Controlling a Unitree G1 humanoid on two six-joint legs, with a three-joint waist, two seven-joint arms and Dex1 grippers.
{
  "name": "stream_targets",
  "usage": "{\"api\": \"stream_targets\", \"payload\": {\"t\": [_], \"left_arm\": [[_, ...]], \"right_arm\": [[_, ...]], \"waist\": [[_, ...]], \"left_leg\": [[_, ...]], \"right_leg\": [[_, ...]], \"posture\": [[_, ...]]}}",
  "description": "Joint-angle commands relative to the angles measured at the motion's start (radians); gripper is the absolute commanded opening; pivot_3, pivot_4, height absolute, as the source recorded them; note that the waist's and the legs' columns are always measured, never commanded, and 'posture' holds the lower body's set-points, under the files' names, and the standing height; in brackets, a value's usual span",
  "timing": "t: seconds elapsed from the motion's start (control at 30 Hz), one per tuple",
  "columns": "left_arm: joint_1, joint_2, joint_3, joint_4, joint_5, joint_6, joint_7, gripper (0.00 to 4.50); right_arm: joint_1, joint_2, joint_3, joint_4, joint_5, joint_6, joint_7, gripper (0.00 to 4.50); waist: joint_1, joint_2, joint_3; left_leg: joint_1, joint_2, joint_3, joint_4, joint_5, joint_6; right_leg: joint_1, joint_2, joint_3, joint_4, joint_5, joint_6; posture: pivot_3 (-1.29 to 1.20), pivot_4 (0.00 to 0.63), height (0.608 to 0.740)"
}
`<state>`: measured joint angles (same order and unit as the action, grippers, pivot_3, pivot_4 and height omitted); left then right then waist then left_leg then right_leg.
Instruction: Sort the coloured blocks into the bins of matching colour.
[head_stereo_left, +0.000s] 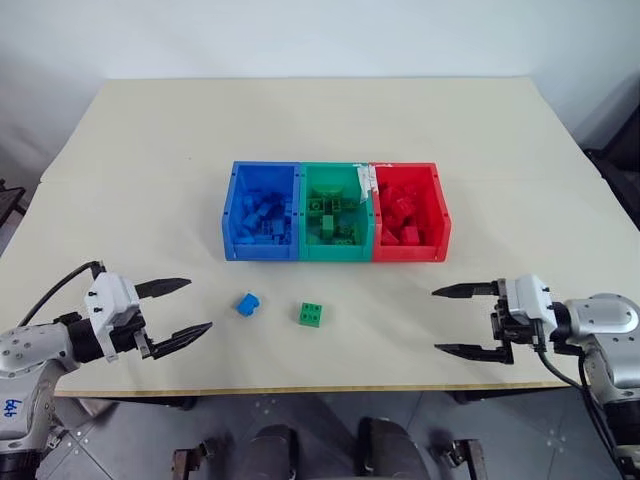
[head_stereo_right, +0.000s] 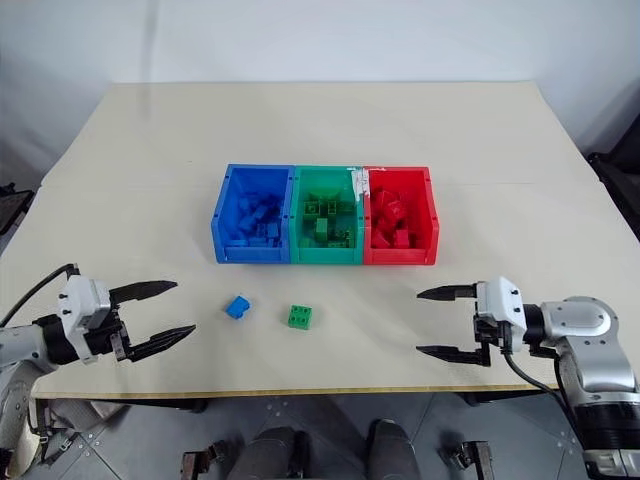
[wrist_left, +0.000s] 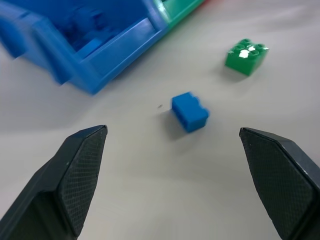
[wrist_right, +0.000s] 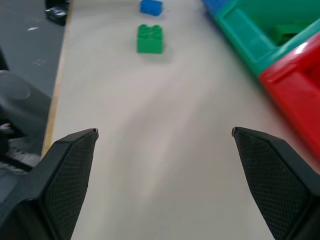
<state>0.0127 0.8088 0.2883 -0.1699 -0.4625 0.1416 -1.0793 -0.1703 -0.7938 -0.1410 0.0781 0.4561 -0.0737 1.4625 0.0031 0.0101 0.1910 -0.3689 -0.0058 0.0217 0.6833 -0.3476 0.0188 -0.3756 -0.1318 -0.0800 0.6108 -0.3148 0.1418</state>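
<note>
blue block (head_stereo_left: 247, 303), green block (head_stereo_left: 311, 314), near bins (head_stereo_left: 334, 255)

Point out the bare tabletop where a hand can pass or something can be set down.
Free: the wide cream table behind the blue, green and red plastic bins, and both side strips. Crowded: in front of the bins, where the small blue brick and green studded brick lie between the open left gripper and open right gripper.

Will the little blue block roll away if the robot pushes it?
Probably not. The blue block is boxy with flat sides, so it should slide on the smooth table. It looks like hard plastic, likely stiff and light, so it might skid or tip.
</note>
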Motion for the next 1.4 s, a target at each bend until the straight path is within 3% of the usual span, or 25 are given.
{"api": "stream_targets", "payload": {"t": [0.03,0.1,0.2,0.53,0.63,0.9,1.03,1.17,1.4], "left_arm": [[-0.109,0.035,-0.171,-0.112,0.088,0.016,-0.029,4.5],[-0.19,0.028,-0.292,-0.105,0.191,-0.011,-0.031,4.5],[-0.324,-0.076,-0.433,-0.098,0.209,0.112,0.014,4.5],[-0.527,-0.172,-0.625,0.072,0.346,0.221,0.017,4.5],[-0.552,-0.188,-0.637,0.105,0.352,0.201,-0.004,3.88],[-0.56,-0.215,-0.645,0.141,0.35,0.138,-0.051,1.46],[-0.608,-0.241,-0.605,0.2,0.335,0.086,-0.043,1.46],[-0.748,-0.374,-0.491,0.325,0.287,0.092,0.097,1.46],[-0.944,-0.533,-0.422,0.598,0.366,-0.051,0.334,1.46]], "right_arm": [[0.011,-0.011,-0.039,-0.073,0.045,0.039,-0.035,4.48],[0.022,-0.009,-0.044,-0.099,0.053,0.066,-0.06,4.48],[0.047,-0.002,-0.05,-0.141,0.055,0.082,-0.094,4.48],[0.161,0.001,-0.082,-0.276,0.074,0.135,-0.194,4.48],[0.191,-0.001,-0.114,-0.293,0.08,0.142,-0.22,4.5],[0.244,0.021,-0.137,-0.339,0.097,0.155,-0.278,4.5],[0.256,0.06,-0.154,-0.363,0.113,0.166,-0.345,4.5],[0.213,0.138,-0.186,-0.369,0.141,0.199,-0.49,4.5],[0.206,0.2,-0.178,-0.372,0.106,0.179,-0.588,4.5]], "waist": [[0.011,0.0,0.0],[0.017,0.0,0.0],[0.021,0.001,0.0],[0.022,0.0,0.0],[0.022,0.0,0.0],[0.023,0.0,0.0],[0.025,0.0,0.0],[0.03,-0.001,0.001],[0.028,-0.001,0.0]], "left_leg": [[0.0,0.0,-0.001,0.001,0.0,0.0],[0.0,-0.001,0.0,0.001,0.0,0.0],[0.0,-0.001,0.001,0.0,0.0,0.0],[-0.001,0.0,0.003,0.001,0.001,0.001],[-0.001,0.0,0.003,0.002,0.001,0.001],[-0.001,0.0,0.002,0.002,0.001,0.001],[-0.001,0.0,0.002,0.003,0.001,0.001],[-0.003,-0.001,0.001,0.006,0.001,0.002],[-0.003,-0.003,0.001,0.007,0.001,0.002]], "right_leg": [[0.0,0.0,0.0,0.0,0.0,0.0],[0.0,0.0,0.0,0.0,0.0,0.0],[0.0,0.001,0.0,0.0,0.0,0.0],[0.0,0.003,0.001,0.001,0.001,0.001],[0.0,0.003,0.001,0.0,0.001,0.001],[0.0,0.003,0.001,0.0,0.001,0.002],[0.0,0.003,0.001,0.001,0.001,0.002],[0.0,0.003,0.0,0.001,0.002,0.003],[0.0,0.002,0.001,0.001,0.002,0.004]], "posture": [[0.0,0.15,0.74],[0.0,0.15,0.74],[0.0,0.15,0.74],[0.0,0.15,0.74],[0.0,0.15,0.74],[0.0,0.15,0.74],[0.0,0.15,0.74],[0.0,0.15,0.74],[0.0,0.15,0.74]]}}
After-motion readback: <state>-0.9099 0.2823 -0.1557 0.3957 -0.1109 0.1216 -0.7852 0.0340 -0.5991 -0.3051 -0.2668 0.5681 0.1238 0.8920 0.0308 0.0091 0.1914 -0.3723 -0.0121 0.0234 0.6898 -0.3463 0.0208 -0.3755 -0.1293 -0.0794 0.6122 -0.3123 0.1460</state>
